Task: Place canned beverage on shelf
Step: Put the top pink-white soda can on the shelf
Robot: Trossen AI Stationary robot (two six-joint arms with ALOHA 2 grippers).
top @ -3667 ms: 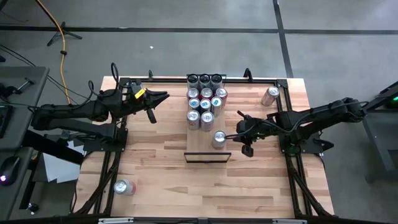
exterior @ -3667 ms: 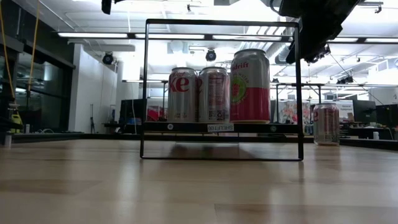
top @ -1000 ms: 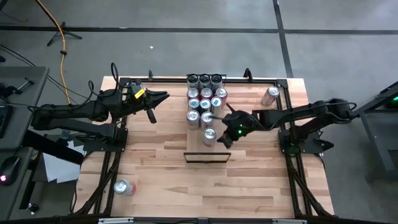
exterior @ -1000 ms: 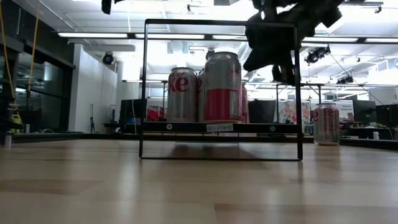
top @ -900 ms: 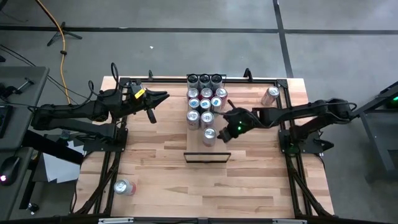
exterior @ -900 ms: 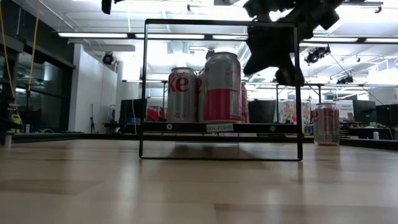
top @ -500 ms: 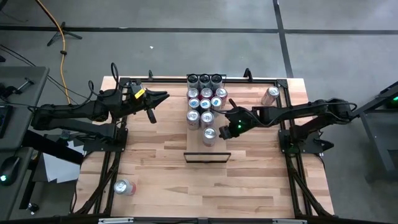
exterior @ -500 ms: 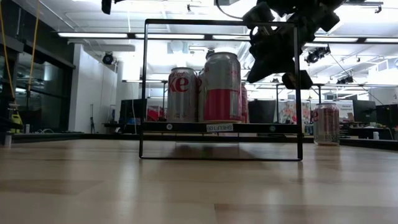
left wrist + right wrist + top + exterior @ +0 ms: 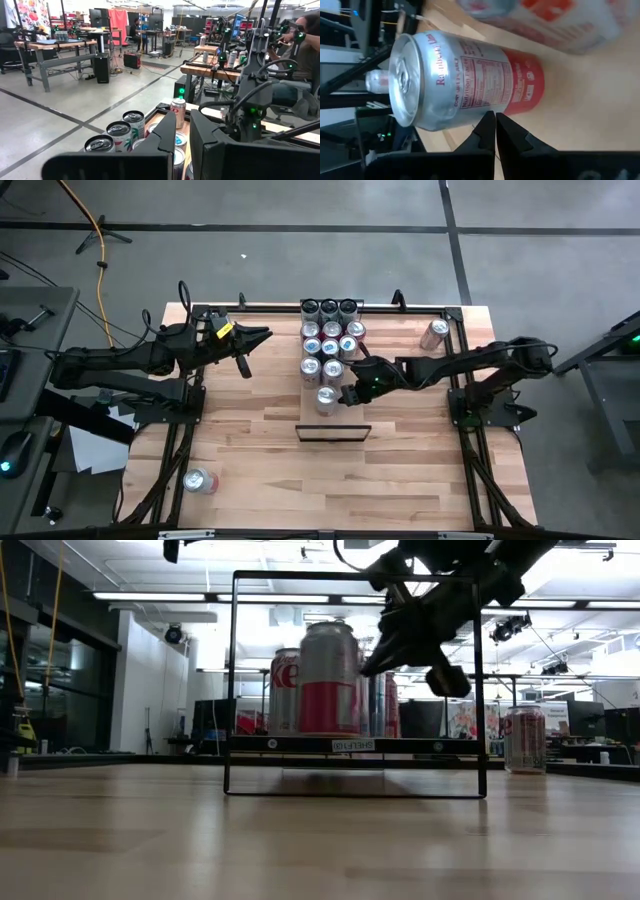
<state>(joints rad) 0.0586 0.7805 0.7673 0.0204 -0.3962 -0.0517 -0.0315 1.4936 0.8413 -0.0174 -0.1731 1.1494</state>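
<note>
A silver-and-red canned beverage stands upright on the pale wooden shelf, nearest the shelf's black edge bar. Several other cans stand in rows on the shelf's far part. My right gripper is shut and sits at that can's right side. My left gripper is shut and waits level above the table's far left, pointing at the rows of cans. My right gripper touches the can's side wall with the tips of its shut fingers, pushing rather than pinching. The fingers come from the table's right, slanting down. The can stands upright with its base on the shelf.
One loose can is on the table at the far right, another lies near the front left. A black rail frame runs around the tabletop. In the low view a black wire frame rises at the shelf's end.
My right gripper has gone toward the table's left and a little down, rolling about its own axis, still shut. The silver-and-red can has slid leftward along the shelf ahead of it and stays upright.
</note>
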